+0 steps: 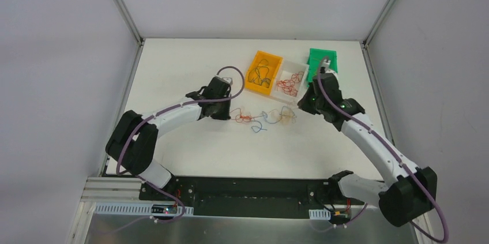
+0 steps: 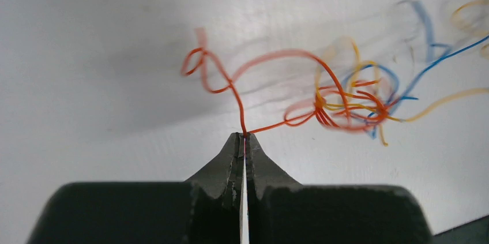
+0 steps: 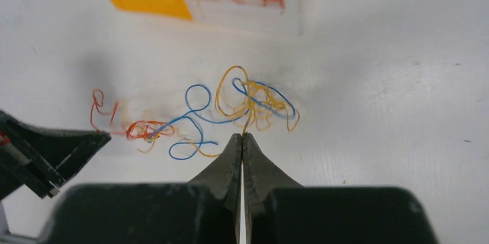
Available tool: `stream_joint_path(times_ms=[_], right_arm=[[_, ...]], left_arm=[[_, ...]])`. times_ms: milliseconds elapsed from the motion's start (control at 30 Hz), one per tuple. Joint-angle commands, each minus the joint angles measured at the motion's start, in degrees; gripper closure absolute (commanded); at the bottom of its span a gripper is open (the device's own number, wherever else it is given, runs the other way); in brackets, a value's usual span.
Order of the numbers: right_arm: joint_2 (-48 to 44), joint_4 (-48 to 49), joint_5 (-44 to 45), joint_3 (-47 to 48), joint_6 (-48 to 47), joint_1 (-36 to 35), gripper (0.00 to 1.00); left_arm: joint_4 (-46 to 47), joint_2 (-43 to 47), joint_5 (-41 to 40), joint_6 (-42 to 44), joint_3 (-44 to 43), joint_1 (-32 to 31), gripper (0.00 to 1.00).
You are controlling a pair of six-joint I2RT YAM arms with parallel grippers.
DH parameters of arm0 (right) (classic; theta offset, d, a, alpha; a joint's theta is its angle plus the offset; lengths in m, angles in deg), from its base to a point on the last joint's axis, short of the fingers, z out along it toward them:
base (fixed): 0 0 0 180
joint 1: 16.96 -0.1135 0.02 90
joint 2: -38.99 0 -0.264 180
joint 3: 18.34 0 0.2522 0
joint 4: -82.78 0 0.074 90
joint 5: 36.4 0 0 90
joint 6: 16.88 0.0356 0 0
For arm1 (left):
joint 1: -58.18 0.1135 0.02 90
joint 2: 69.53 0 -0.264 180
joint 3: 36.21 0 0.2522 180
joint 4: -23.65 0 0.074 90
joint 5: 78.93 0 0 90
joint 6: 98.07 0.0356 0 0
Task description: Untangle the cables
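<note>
1. Cables [image 1: 262, 118]: small multicoloured clump, middle of the tabletop [image 1: 173, 71], strung between both grippers.
2. Left gripper [image 2: 244, 135]: jaws together, clamped on an orange strand.
3. Right gripper [image 3: 243, 135]: jaws together, clamped on a yellow strand.
4. Orange bin [image 1: 257, 89]: near far edge, wires inside.

Booth with plain grey walls [image 1: 52, 53]
A matte white tabletop [image 1: 173, 151] between slanting aluminium corner posts [image 1: 122, 7], under soft even light.
</note>
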Motion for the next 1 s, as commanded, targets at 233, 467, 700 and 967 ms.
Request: stream_joint_path(times_ms=[233, 467, 700, 967], right_arm=[[-11.39, -2.88, 4.99, -6.99, 11.53, 21.61, 1.0], [-13.54, -3.39, 5.42, -7.06, 13.96, 25.78, 1.0], [-12.96, -3.13, 2.81, -6.57, 11.81, 25.83, 1.0], [-16.2, -4.26, 7.59, -11.08, 19.42, 31.03, 1.0]], left_arm=[[-5.61, 18.97, -22.31, -8.05, 10.87, 12.97, 1.0], [-9.25, 25.87, -33.19, -12.94, 11.79, 13.11, 1.0], [-9.06, 27.94, -31.83, -12.58, 11.42, 13.11, 1.0], [-9.66, 32.52, -41.33, -16.51, 13.81, 13.14, 1.0]])
